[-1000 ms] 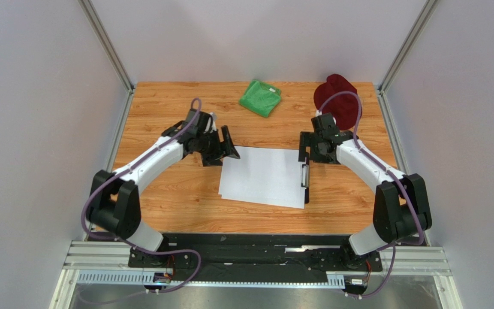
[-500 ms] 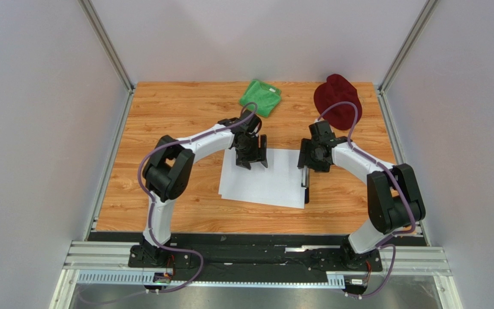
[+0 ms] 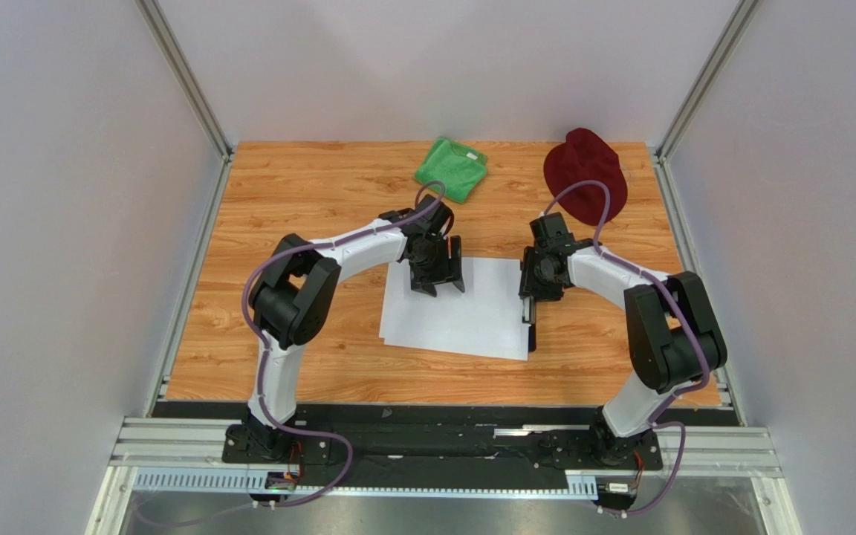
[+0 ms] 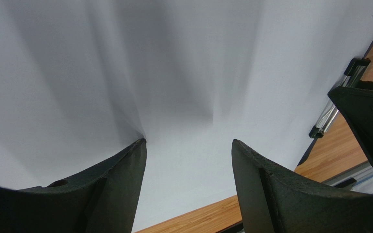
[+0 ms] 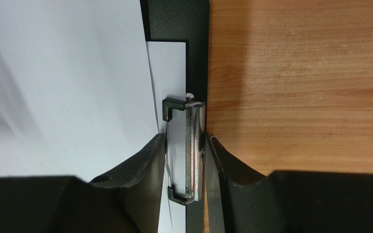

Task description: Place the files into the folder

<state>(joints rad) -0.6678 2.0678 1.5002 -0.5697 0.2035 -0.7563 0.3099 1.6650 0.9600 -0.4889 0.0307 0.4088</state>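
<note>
The files (image 3: 455, 307) are white sheets stacked on the black folder (image 3: 530, 334), of which only the right edge shows. In the left wrist view my left gripper (image 4: 188, 145) is open, its tips down on the files (image 4: 174, 73) near their far edge. The folder's silver clip (image 5: 193, 150) lies along the black folder (image 5: 174, 14) at the right edge of the files (image 5: 67, 73). My right gripper (image 5: 186, 137) has a finger pressed against each side of that clip. From above, the left gripper (image 3: 436, 275) and right gripper (image 3: 534, 281) flank the sheets' far edge.
A green cloth (image 3: 452, 168) lies at the back centre of the wooden table (image 3: 233, 378). A dark red hat (image 3: 585, 173) sits at the back right, just behind the right arm. Grey walls with metal posts close in both sides.
My left arm swung in from the left and set its gripper on the sheets. The right gripper's jaws narrowed from wide open until they closed on the clip.
</note>
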